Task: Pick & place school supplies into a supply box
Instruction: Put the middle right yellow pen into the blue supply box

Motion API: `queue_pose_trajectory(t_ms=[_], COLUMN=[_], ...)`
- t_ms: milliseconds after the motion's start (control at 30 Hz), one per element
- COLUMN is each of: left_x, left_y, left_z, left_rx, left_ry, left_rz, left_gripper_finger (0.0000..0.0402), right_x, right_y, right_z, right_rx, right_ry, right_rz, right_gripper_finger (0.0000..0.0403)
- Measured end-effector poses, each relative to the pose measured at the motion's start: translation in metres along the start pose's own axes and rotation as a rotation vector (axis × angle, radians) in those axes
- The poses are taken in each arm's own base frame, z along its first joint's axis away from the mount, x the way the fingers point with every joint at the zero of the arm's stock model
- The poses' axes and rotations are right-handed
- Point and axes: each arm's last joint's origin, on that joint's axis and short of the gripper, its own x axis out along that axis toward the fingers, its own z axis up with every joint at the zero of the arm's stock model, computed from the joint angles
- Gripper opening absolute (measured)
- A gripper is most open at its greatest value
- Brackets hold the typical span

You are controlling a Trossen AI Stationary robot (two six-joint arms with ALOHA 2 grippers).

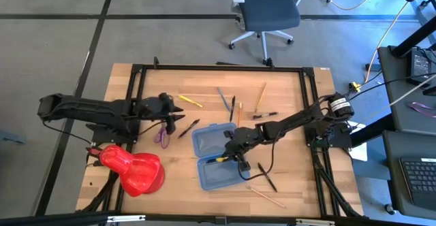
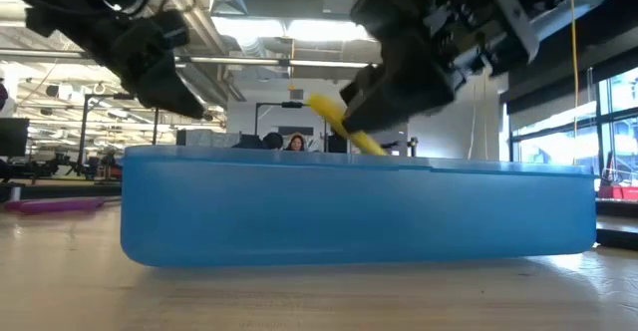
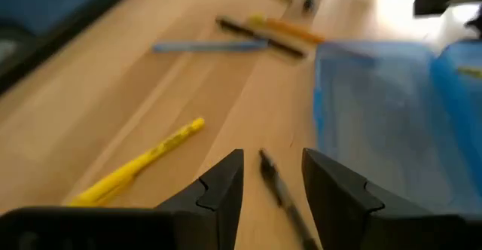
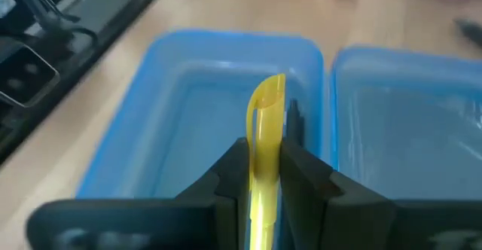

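Wooden boards make up the table (image 1: 286,97), framed by black rails, with an office chair (image 1: 267,11) on the grey floor beyond. At its middle the blue supply box (image 1: 212,154) lies open, both translucent halves flat and side by side. Over one half the right gripper (image 4: 263,176) pinches a yellow pen (image 4: 263,122), tip aimed down into the tray; a dark pen (image 4: 295,118) seems to lie in there already. So the step in hand looks like the drop: the fingers need to spread with the pen low enough to land inside the wall.

Outward from the box, more supplies wait on the wood: a second yellow pen (image 3: 139,167), a blue pencil (image 3: 207,46), an orange one (image 3: 290,29), and purple scissors (image 1: 161,136). The left gripper (image 3: 273,176) hovers with fingers spread above a black pen (image 3: 280,193), holding nothing. Near the left corner sits a red blob (image 1: 133,170).
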Motion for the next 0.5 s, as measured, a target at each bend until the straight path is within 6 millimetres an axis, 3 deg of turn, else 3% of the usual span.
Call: queue_pose_trajectory(t_ms=[500], left_x=[0.041], left_y=[0.013], left_z=[-0.015], left_rx=[-0.090], left_ry=[0.282], left_rz=[-0.009], left_gripper_finger=[0.0129], right_x=[0.015], right_y=[-0.004], right_z=[-0.011], right_rx=[0.002], right_ry=[0.007], right_rz=[-0.003], right_gripper_finger=[0.0069])
